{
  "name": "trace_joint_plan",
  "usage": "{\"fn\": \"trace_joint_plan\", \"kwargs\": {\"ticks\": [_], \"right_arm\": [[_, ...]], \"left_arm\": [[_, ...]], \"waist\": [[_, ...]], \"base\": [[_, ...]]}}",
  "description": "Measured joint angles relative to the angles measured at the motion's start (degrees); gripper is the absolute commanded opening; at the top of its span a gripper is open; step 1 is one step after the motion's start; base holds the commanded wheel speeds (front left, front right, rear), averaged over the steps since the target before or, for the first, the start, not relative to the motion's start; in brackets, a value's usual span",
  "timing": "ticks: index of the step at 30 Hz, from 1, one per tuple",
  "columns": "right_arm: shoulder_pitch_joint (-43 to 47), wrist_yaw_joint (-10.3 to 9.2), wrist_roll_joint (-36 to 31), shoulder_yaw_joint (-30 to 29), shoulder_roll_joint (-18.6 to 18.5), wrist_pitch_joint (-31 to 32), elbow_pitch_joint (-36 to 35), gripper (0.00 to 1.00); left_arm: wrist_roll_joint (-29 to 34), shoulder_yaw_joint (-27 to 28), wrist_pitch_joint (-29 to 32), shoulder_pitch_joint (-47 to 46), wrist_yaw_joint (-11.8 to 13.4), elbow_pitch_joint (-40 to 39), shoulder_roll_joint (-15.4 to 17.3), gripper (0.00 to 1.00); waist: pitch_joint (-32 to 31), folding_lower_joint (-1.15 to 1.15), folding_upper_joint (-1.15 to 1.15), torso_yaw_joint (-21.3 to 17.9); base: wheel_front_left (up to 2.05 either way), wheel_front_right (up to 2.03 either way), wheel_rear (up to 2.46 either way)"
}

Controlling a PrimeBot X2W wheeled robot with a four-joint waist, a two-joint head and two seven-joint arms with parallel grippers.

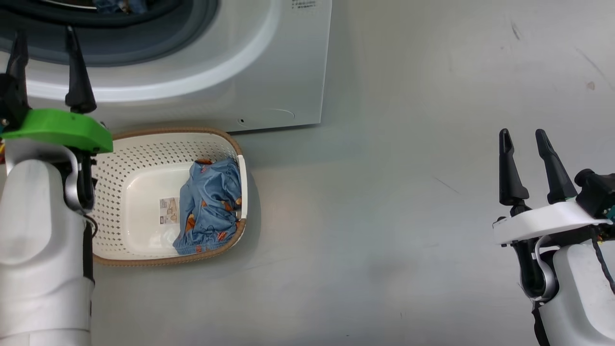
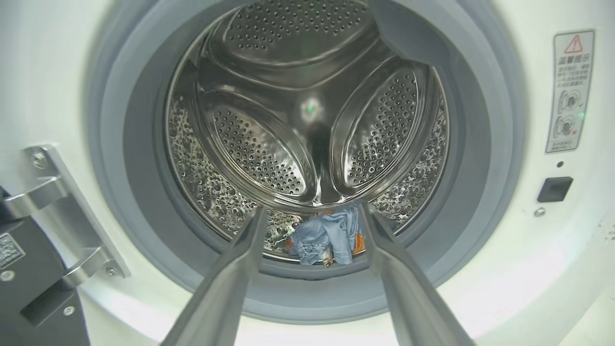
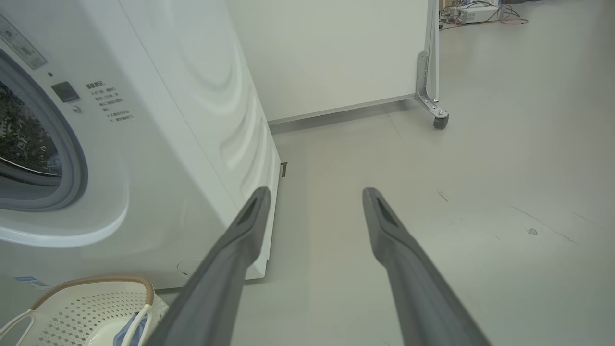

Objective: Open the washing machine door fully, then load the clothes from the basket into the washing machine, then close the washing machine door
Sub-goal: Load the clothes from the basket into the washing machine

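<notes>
The white washing machine (image 1: 269,62) stands at the top of the head view with its opening uncovered; the door's hinge bracket (image 2: 62,211) shows at the left of the left wrist view, the dark edge of the open door beside it. A light-blue garment (image 2: 326,235) lies at the drum's (image 2: 307,120) front bottom. My left gripper (image 1: 45,41) is open and empty, pointing into the opening from just outside the grey gasket (image 2: 480,158). Another blue garment (image 1: 209,206) lies in the right end of the basket (image 1: 120,149) on the floor. My right gripper (image 1: 526,137) hangs open and empty over the floor, far right.
Bare grey floor (image 1: 408,192) stretches to the right of the machine and basket. A white partition on a castor (image 3: 439,120) stands behind, with cables and boxes (image 3: 480,12) beyond it. A warning sticker (image 2: 569,91) and the latch slot (image 2: 555,188) sit right of the opening.
</notes>
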Motion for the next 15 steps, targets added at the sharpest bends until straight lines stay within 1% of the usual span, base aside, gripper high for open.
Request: {"fn": "trace_joint_plan", "kwargs": {"ticks": [2, 6, 11, 15], "right_arm": [[0.6, 0.0, -0.26, -0.01, 0.08, 0.0, -0.07, 1.0], [1.65, 0.0, -1.24, 0.02, 0.09, 0.0, -0.62, 1.0], [2.5, 0.0, -1.81, 0.22, 0.18, 0.0, -1.22, 1.0], [2.97, 0.0, -2.18, 0.78, 0.25, 0.0, -1.75, 1.0]], "left_arm": [[0.0, 0.74, 0.0, 2.48, 0.45, -1.56, -0.03, 1.0], [0.14, 1.53, 0.0, 7.31, 0.51, -4.11, -0.22, 1.0], [0.78, 1.68, 0.0, 13.04, 0.67, -6.71, -1.59, 1.0], [0.86, 2.32, 0.0, 17.01, 1.0, -8.83, -1.8, 1.0]], "waist": [[-1.37, 0.0, 0.0, 0.06], [-3.81, 0.0, 0.0, 0.14], [-6.24, 0.0, 0.0, 0.25], [-7.34, 0.0, 0.0, 0.22]], "base": [[0.0, 0.0, 0.0], [0.0, 0.0, 0.0], [0.0, 0.0, 0.0], [0.0, 0.0, 0.0]]}}
